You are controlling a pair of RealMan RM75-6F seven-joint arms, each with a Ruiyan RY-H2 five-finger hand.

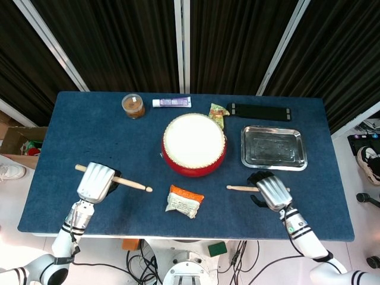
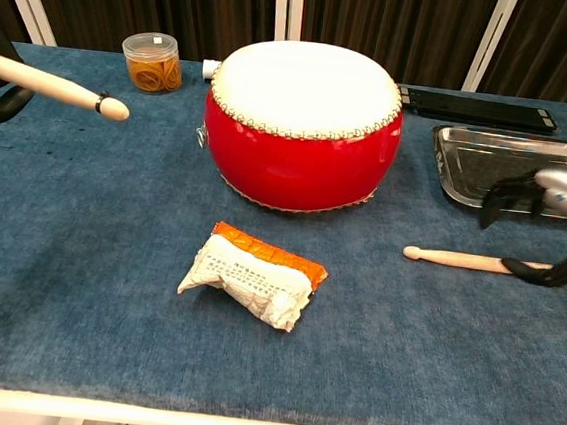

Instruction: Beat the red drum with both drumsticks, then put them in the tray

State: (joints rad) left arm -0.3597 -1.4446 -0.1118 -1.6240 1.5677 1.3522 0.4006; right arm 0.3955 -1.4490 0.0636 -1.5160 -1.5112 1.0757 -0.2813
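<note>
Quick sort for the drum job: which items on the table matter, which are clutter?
Job items:
round red drum with white skin
wooden drumstick held in left hand
wooden drumstick lying on the cloth
rectangular metal tray

Clutter:
orange-and-white snack packet
clear jar of rubber bands
white tube
flat black bar

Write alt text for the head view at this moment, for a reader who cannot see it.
Seen from above, the left hand holds a drumstick level over a blue table, while the right hand hangs over a second drumstick lying flat. Between them sit a red drum and a snack packet; an empty metal tray lies right of the drum.
</note>
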